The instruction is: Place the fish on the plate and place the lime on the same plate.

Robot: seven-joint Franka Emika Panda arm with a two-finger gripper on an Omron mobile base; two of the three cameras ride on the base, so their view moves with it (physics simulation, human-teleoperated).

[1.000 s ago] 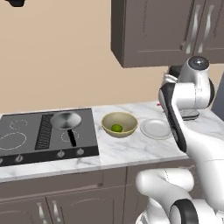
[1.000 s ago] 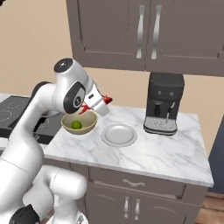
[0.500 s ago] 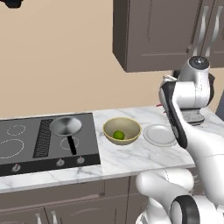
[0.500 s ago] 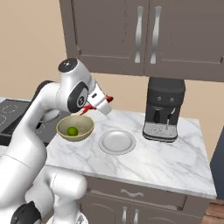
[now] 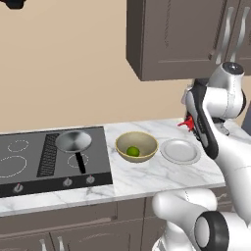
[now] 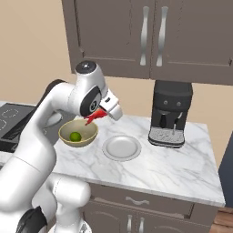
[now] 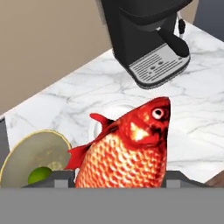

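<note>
Spanning marble counter (image 6: pixel 173 164): cooktop (image 5: pixel 29 162), coffee machine (image 6: pixel 169 113)

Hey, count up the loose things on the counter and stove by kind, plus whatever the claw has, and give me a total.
Fish: 1
Lime: 1
Bowl: 1
Plate: 1
Frying pan: 1
Coffee machine: 1
Total: 6

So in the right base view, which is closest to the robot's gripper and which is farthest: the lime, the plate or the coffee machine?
From the gripper, which holds the fish:
1. The lime, in the tan bowl, below and toward the stove.
2. The plate, below toward the coffee machine; too close to call against the lime.
3. The coffee machine, far along the counter.
</note>
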